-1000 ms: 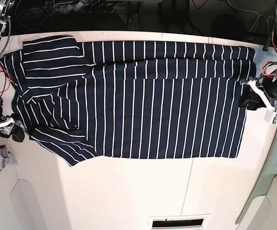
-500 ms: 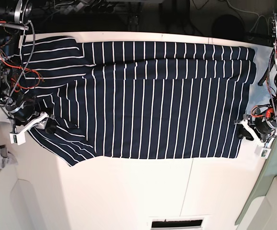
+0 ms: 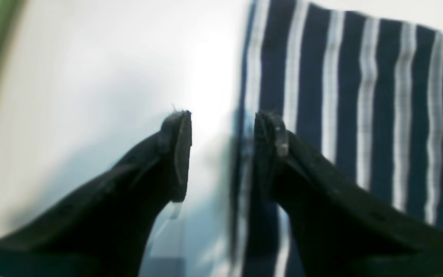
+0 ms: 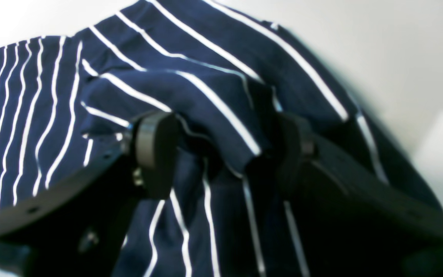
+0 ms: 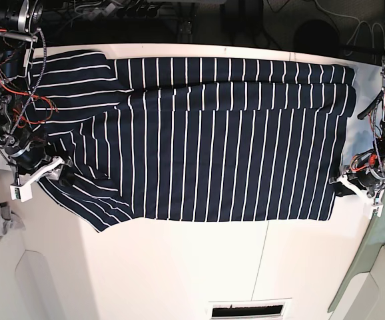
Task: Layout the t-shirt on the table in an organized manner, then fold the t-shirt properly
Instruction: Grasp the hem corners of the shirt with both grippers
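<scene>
Base view: t-shirt (image 5: 206, 137) flat on table (image 5: 179, 267); fold step starting. Left gripper (image 3: 221, 154) at 3 o'clock hem, fingers apart; right gripper (image 4: 221, 154) at 9 o'clock sleeve, fingers apart above fabric fold. Next: close, lift together.

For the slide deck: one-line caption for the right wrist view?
Right gripper, jaws open, hovers over a raised fold of the striped t-shirt near the white table.

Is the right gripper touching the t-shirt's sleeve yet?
Not yet. In the right wrist view the right gripper stands open with a raised fold of the t-shirt lying below its fingers, fabric against neither.
</scene>
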Available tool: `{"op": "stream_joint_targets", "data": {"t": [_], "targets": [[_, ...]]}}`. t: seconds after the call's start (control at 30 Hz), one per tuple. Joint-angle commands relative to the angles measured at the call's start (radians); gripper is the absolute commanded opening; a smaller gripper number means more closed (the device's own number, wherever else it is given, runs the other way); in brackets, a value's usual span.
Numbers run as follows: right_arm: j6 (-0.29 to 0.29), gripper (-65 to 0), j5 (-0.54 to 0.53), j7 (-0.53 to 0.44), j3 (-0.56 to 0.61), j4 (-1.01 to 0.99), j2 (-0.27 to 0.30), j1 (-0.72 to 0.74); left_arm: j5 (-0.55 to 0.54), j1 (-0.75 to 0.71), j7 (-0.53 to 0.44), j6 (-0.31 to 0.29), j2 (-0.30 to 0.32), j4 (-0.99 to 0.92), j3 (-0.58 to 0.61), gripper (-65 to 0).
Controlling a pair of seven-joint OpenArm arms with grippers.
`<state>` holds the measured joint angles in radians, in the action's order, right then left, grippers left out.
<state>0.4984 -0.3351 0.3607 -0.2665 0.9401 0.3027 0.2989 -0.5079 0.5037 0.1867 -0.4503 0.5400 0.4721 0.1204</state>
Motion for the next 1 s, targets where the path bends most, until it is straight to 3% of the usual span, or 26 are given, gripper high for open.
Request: {"op": "stream_joint_targets", "data": {"t": [0.0, 0.33, 0.7, 0.87, 0.97], "targets": [[0.006, -26.8, -0.012, -0.02, -0.003, 0.014, 0.016, 0.025, -0.025, 0.028, -0.019, -0.011, 0.019, 0.013, -0.004, -35.5], [0.007, -26.9, -0.013, -0.02, -0.003, 0.014, 0.012, 0.025, 0.007, 0.021, -0.019, -0.008, -0.079, 0.013, -0.004, -35.5], [0.007, -26.9, -0.05, -0.021, -0.003, 0.014, 0.013, 0.026, 0.007, 0.023, -0.05, 0.001, -0.082, 0.013, -0.004, -35.6], [0.006, -27.0, -0.069, -0.021, -0.003, 0.014, -0.001, 0.032, 0.008, 0.023, -0.048, 0.002, -0.092, 0.013, -0.004, -41.8], [0.005, -28.2, -0.061, -0.021, -0.003, 0.014, -0.016, 0.038, 0.008, 0.023, -0.048, 0.003, -0.098, 0.013, -0.004, -52.7]]}}
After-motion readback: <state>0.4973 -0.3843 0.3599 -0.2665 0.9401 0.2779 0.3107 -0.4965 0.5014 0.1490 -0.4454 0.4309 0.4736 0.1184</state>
